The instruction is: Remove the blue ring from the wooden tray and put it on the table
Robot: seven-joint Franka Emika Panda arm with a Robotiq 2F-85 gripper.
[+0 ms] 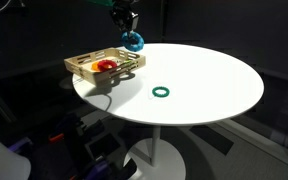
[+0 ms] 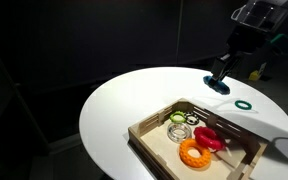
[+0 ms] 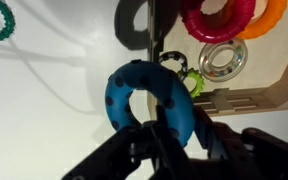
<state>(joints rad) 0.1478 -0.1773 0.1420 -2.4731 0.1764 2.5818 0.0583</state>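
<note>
dark-spotted blue ring point(image 3: 134, 75), green ring point(image 1: 155, 92), light wooden tray point(image 1: 84, 68), white table point(image 1: 204, 85)

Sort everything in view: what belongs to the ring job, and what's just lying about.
Job:
- blue ring, held in the gripper
- tray
- table

Lying about:
- green ring, on the table
- red ring, orange ring and clear ring, all in the tray

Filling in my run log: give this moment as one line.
gripper: shut on blue ring | ring: outside wooden tray, over table | release: pending
</note>
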